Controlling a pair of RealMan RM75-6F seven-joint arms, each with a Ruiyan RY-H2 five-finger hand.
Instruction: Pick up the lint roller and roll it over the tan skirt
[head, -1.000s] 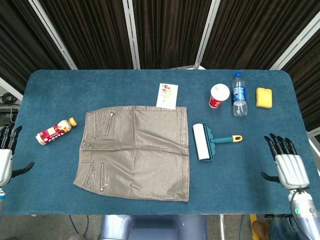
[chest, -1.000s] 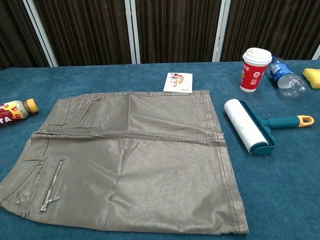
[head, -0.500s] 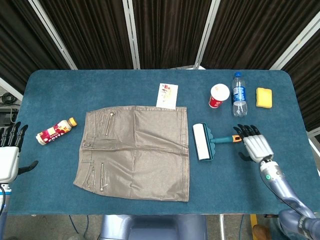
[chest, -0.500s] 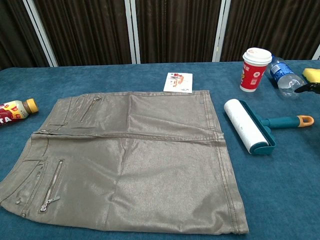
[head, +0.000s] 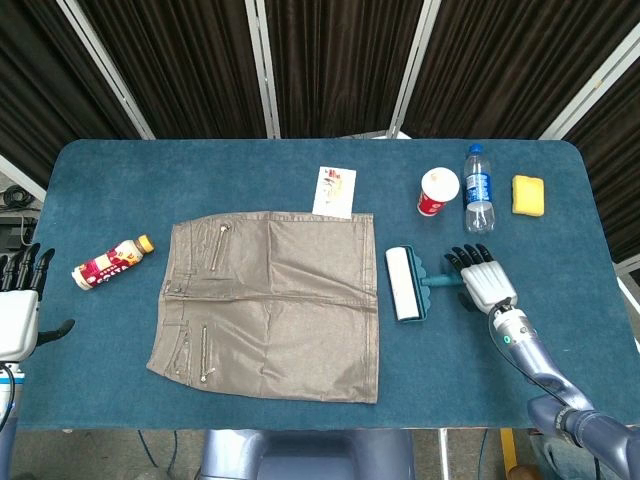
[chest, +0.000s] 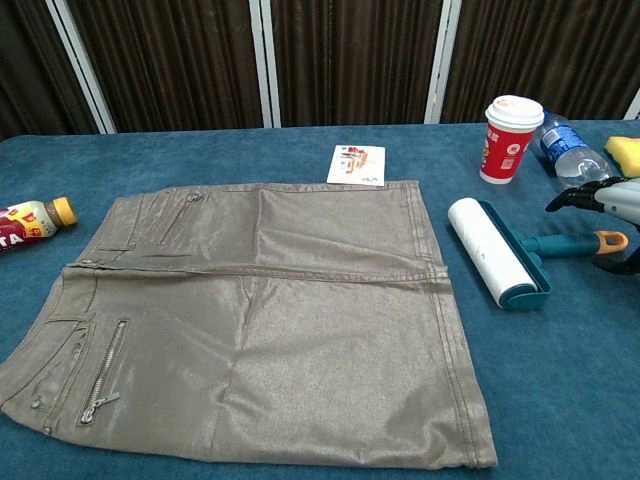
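Observation:
The lint roller (head: 407, 283) (chest: 494, 251) lies on the table just right of the tan skirt (head: 268, 304) (chest: 260, 322), white roll toward the skirt, teal handle with an orange tip (chest: 610, 241) pointing right. My right hand (head: 478, 279) (chest: 604, 200) hovers over the handle's end with fingers spread, holding nothing. In the head view it hides the orange tip. The skirt lies flat, waistband to the left. My left hand (head: 20, 301) stays open at the table's left edge, far from both.
A drink bottle (head: 111, 262) (chest: 30, 221) lies left of the skirt. A card (head: 334, 191) (chest: 357, 164) sits behind its far edge. A red paper cup (head: 437, 191) (chest: 508, 125), a water bottle (head: 478, 189) (chest: 571, 153) and a yellow sponge (head: 528, 195) (chest: 625, 152) stand at the back right.
My right hand has swept in from the table's right edge to just over the roller's handle. The left hand has barely shifted. Roller and skirt have not moved.

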